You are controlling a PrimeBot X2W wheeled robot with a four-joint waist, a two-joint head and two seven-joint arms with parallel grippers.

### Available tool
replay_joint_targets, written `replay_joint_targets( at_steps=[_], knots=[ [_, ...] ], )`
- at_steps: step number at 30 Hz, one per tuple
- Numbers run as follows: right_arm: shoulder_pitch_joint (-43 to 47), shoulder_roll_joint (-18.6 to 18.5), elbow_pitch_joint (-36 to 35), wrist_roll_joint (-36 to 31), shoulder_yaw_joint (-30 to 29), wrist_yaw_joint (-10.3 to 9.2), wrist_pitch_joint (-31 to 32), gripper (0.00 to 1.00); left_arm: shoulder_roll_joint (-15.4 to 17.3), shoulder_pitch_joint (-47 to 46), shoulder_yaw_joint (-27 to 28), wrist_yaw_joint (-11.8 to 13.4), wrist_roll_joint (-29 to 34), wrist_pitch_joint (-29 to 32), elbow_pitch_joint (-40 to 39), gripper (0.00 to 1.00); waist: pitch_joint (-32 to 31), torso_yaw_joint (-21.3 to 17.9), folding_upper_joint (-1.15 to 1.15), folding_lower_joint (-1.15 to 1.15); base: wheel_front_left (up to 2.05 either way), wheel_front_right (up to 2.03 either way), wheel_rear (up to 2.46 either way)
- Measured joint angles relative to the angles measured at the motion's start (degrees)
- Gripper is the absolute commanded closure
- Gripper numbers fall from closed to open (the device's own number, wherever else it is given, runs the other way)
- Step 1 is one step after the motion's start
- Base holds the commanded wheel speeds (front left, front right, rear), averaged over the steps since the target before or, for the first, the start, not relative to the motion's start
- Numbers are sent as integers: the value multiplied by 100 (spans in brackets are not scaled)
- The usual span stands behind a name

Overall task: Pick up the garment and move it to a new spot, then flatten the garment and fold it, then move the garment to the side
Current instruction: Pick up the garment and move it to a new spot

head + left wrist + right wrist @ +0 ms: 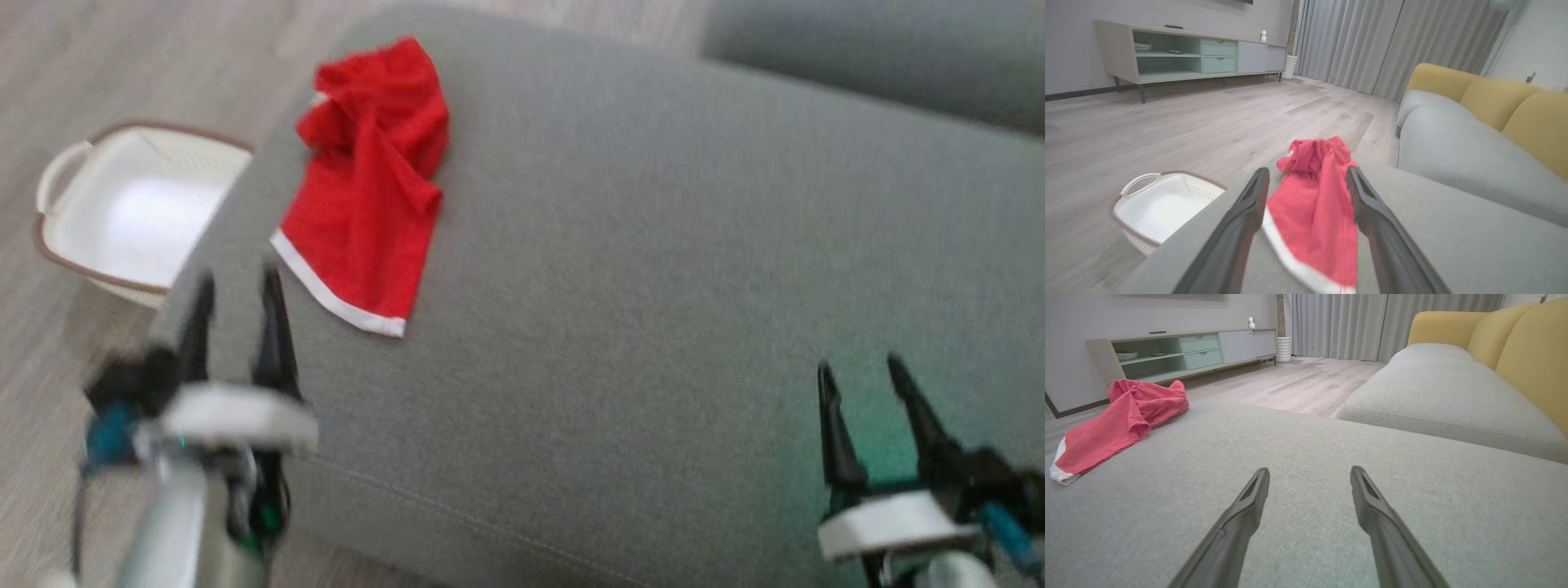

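A red garment with a white hem lies crumpled near the far left edge of the grey sofa cushion. My left gripper hovers open at the cushion's left edge, a short way in front of the garment's hem, holding nothing. In the left wrist view the garment lies just beyond and between the open fingers. Over the cushion's near right part my right gripper stands open and empty. The garment appears far off to the left in the right wrist view, well away from that gripper.
A white laundry basket with a brown rim stands on the wooden floor left of the cushion. A second grey seat lies at the back right, with yellow backrests. A sideboard and curtains stand across the room.
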Motion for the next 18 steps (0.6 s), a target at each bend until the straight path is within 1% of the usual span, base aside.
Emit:
replay_joint_targets(
  at_steps=[2, 3, 5, 8, 10, 14, 18],
  knots=[
    [-261, -46, -110, -105, -16, 0, 4, 0, 13, -715, 120, -80, -186, 14, 322, 0, 291, -93, 0, 1, 0, 0, 0],
    [-376, -103, -187, -141, -14, 0, 24, 0, 57, -1059, 130, -134, -190, 67, 523, 0, 443, -140, 0, 1, 0, 0, 0],
    [-568, -272, -364, -169, -11, 0, 85, 0, 120, -1735, 268, -166, -324, 253, 1005, 0, 766, -236, 0, 1, 0, 0, 0],
    [-741, -523, -608, -178, 13, 0, 216, 0, 357, -2615, 379, -114, -346, 530, 1822, 0, 1230, -394, 0, 2, 0, 0, 0],
    [-778, -616, -793, -177, 27, 0, 292, 0, 435, -3140, 524, -35, -443, 668, 2364, 0, 1522, -503, 0, 2, 0, 0, 0],
    [-902, -728, -1053, -174, 107, 0, 388, 0, 513, -3869, 635, -24, -512, 803, 3389, 0, 1991, -768, -1, 3, 0, 0, 0],
    [-944, -728, -1255, -133, 172, 0, 454, 0, 537, -4220, 636, -30, -564, 879, 4241, 0, 2256, -1093, -1, 2, 0, 0, 0]
  ],
)
